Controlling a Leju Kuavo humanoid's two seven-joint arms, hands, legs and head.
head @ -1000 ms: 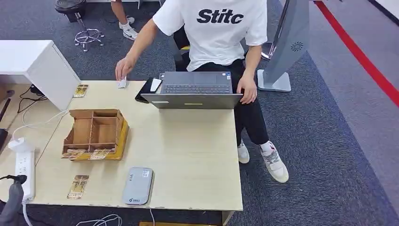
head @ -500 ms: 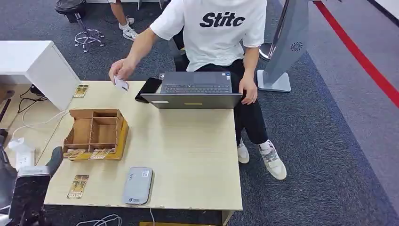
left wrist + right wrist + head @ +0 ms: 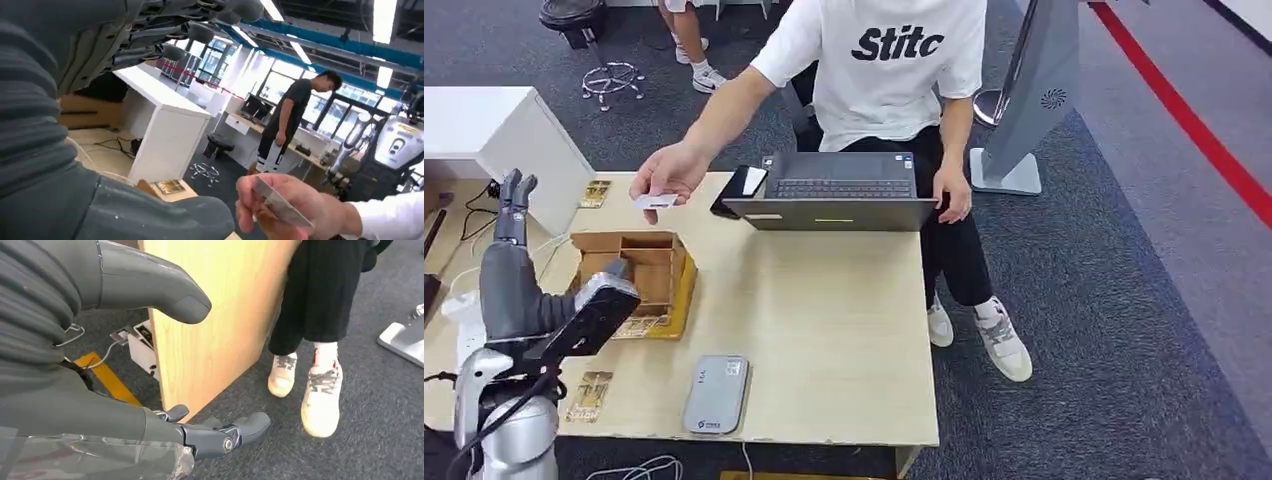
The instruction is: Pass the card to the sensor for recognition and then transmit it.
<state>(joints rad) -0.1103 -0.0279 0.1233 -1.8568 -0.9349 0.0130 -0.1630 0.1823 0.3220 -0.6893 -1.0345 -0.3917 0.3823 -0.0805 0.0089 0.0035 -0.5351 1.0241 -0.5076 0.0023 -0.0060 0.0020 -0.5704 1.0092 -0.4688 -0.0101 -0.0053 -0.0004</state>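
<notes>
an open-plan office or robotics lab: grey carpet [image 3: 1124, 300] with a red floor stripe [image 3: 1184, 110], a light wooden desk [image 3: 824, 320] carrying a laptop [image 3: 839, 190], white desks [image 3: 165, 125], long ceiling strip lights [image 3: 300, 50], tall glazed walls [image 3: 280, 85] and another humanoid robot [image 3: 395, 145] standing at the far side.

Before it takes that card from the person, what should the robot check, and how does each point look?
1. Card offered: ok, the person's hand holds it out above the table.
2. Left hand free: ok, raised with fingers apart, holding nothing.
3. Left hand near the card: not ok, it is off to the side, apart from it.
4. Path clear: cannot tell; the cardboard box sits below the space between hand and card.
5. Sensor free: ok, the grey device lies uncovered near the table's front edge.
6. Right hand free: ok, open beside the table.
</notes>
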